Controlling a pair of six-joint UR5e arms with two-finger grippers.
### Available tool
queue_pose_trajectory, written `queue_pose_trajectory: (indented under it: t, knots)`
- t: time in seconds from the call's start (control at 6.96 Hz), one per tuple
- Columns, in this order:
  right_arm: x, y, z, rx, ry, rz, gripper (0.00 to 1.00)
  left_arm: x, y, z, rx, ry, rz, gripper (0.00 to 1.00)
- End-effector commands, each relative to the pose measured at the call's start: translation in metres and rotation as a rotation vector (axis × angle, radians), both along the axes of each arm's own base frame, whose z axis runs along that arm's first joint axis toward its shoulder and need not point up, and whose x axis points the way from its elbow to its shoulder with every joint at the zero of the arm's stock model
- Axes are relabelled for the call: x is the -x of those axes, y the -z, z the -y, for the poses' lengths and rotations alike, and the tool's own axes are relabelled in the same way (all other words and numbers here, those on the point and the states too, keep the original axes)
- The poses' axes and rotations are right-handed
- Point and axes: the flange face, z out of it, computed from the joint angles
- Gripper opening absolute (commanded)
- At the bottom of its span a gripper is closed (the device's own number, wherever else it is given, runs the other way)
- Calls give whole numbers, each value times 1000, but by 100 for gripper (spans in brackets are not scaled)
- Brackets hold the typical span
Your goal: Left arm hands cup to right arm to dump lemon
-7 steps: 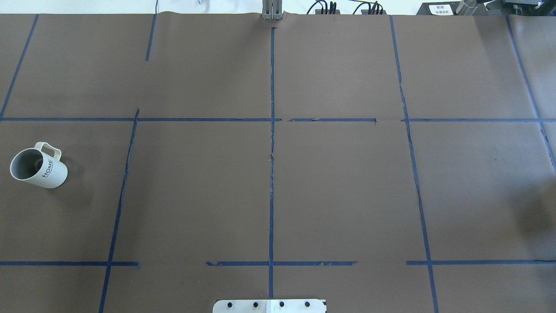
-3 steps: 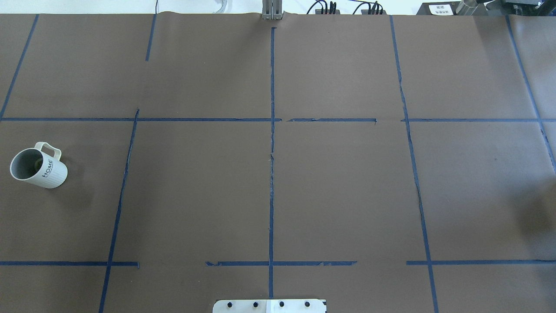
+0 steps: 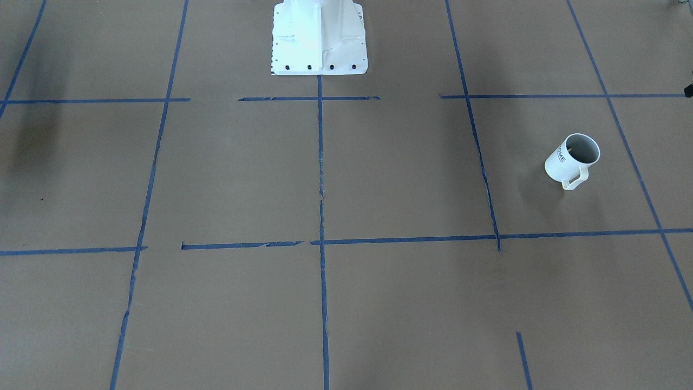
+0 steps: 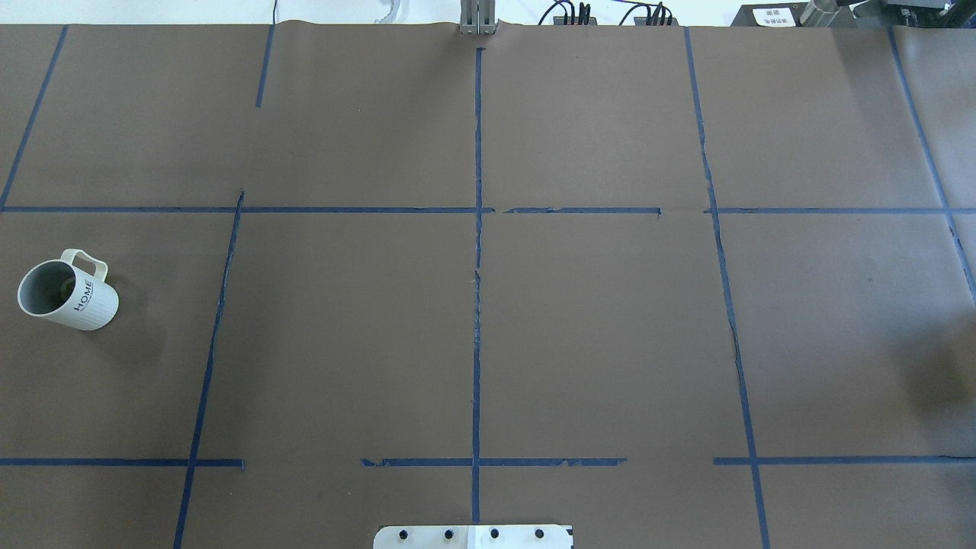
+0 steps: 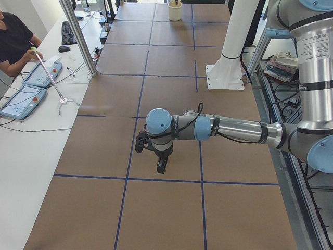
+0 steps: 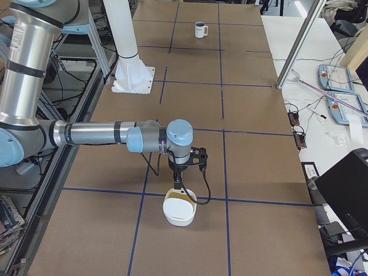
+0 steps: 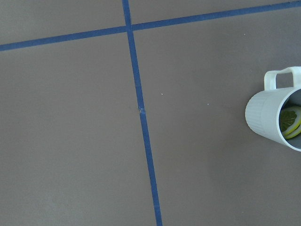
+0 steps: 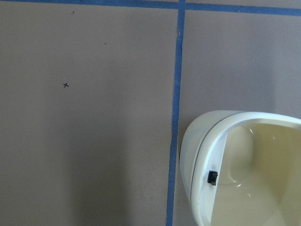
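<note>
Both left gripper (image 5: 161,167) and right gripper (image 6: 177,187) showed me a wide-open gape; I judged the white ribbed mug (image 4: 69,296) at left needed an upright grip, keeping its yellow-green lemon (image 7: 290,122) inside.

Cup (image 4: 69,297) upright on table (image 4: 595,320), robot's far left; lemon (image 7: 291,121) inside; bowl (image 6: 179,213) at right end.

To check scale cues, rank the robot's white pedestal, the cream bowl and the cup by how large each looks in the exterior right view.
1. white pedestal, largest by far.
2. cream bowl.
3. cup, smallest. It stands at the table's far end and the bowl sits near the camera, so their true order is unsure.
</note>
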Motion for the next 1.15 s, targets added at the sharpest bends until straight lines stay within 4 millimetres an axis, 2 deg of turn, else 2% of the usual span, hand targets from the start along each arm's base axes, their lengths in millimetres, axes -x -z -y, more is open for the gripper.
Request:
queue_pose_trajectory:
  t: [0.0, 0.57, 0.72, 0.86, 1.01]
  knots:
    - [4, 4, -1, 10, 0, 60, 100, 0, -2, -1, 4, 1, -6, 100]
    - [6, 14, 5, -77, 3, 71, 100, -2, -1, -3, -8, -6, -8, 100]
    - [9, 18, 7, -123, 11, 76, 100, -8, 4, -1, -2, -4, -40, 100]
    - [23, 23, 10, -153, 45, 84, 100, -24, 16, 7, -28, -3, -83, 100]
    - [32, 27, 12, -191, 65, 91, 100, -60, 22, 12, -28, -17, -85, 100]
